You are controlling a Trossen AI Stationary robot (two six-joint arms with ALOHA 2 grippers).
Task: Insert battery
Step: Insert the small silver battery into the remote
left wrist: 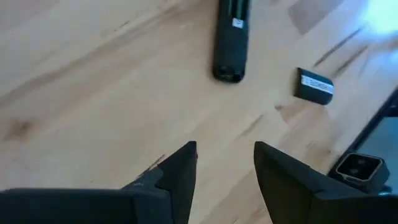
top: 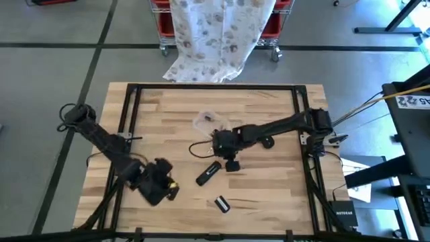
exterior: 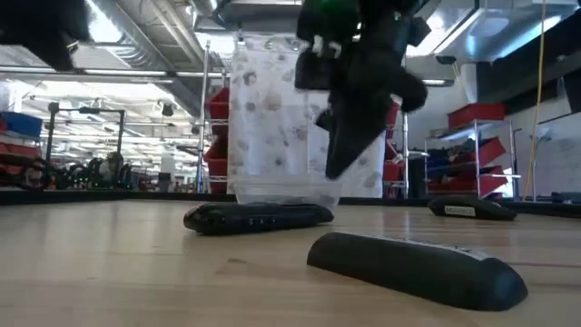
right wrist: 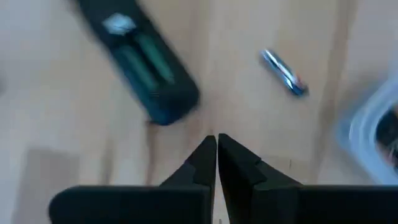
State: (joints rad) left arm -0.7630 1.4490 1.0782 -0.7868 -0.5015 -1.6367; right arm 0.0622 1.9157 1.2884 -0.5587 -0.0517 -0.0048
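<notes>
The wooden table [top: 269, 202] fills most of the high view, framed by dark rails. Beyond its far edge hangs a patterned white cloth [top: 215, 33] draped over a red cart.

The right arm reaches from the table's right side toward the middle, and the right tool [top: 230, 163] hangs above the wood just beside the remote control. In the right wrist view its two fingers [right wrist: 208, 163] are pressed together with only a hairline between them and nothing held. In the low view this tool [exterior: 349, 145] hovers clear of the table surface.

The left arm lies along the table's left side, and the left tool [top: 171, 190] sits near the front-left area. In its own wrist view the fingers [left wrist: 180, 171] stand apart with bare wood showing between them, gripping nothing.

The remote control [top: 209, 173] lies flat on the table near the centre, its back facing up; the right wrist view shows the open battery bay [right wrist: 144, 61] with green inside. The loose cover [top: 222, 204], a small dark piece with a label, lies apart from the remote, nearer the front edge.

The battery [right wrist: 284, 73], small and silvery blue, lies on the wood near the remote but not touching it, outside the bay. A clear plastic piece [top: 205, 120] rests farther back.
</notes>
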